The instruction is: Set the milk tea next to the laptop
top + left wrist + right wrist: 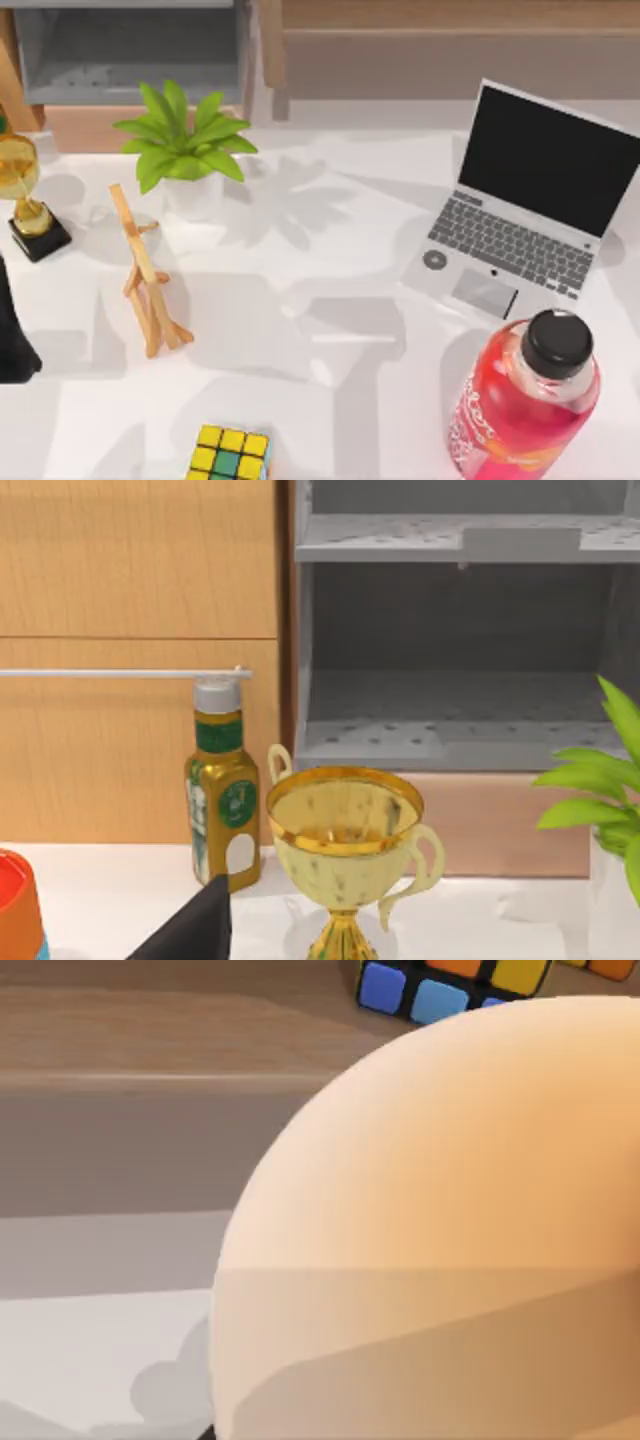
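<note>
The laptop lies open at the table's back right, silver-grey with a black screen and grey keys. In the right wrist view a broad peach-orange curved surface, the milk tea, sits right up against the camera and hides most of what lies behind it. Its lid, straw and base are out of sight. My left gripper is parked at the table's left edge, and one dark finger juts in below the trophy.
A pink-red bottle with a black cap stands just in front of the laptop. A potted plant, gold trophy and wooden figure fill the left side. A colour cube is at the front. A green-gold bottle stands behind the trophy.
</note>
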Action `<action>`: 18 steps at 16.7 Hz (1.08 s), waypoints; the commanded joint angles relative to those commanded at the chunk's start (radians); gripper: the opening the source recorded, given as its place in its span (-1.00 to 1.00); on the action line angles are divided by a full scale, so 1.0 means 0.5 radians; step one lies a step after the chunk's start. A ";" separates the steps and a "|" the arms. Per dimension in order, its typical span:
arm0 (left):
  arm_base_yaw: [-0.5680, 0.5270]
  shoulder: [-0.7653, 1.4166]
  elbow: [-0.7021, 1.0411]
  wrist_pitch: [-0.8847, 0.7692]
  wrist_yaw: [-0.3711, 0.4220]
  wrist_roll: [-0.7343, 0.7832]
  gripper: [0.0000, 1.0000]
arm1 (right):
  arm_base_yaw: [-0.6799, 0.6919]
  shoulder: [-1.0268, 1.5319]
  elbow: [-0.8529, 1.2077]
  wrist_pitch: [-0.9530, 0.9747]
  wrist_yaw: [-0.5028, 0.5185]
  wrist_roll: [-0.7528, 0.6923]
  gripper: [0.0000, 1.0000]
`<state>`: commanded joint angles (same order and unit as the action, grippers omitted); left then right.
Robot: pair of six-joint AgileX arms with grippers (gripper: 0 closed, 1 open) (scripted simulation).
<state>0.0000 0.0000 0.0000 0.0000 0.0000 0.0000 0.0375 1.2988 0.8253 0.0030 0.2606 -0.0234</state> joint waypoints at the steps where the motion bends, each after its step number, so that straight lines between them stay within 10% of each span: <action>1: 0.000 0.000 0.000 0.000 0.000 0.000 1.00 | -0.053 -0.012 -0.068 0.004 -0.095 -0.025 -1.00; 8: 0.000 0.000 0.000 0.000 0.000 0.000 1.00 | -0.230 -0.046 -0.344 0.056 -0.588 -0.026 -1.00; 18: 0.000 0.000 0.000 0.000 0.000 0.000 1.00 | -0.225 -0.015 -0.376 0.098 -0.602 -0.019 -1.00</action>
<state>0.0000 0.0000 0.0000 0.0000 0.0000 0.0000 -0.0750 1.2915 0.6376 0.0522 -0.0402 -0.0328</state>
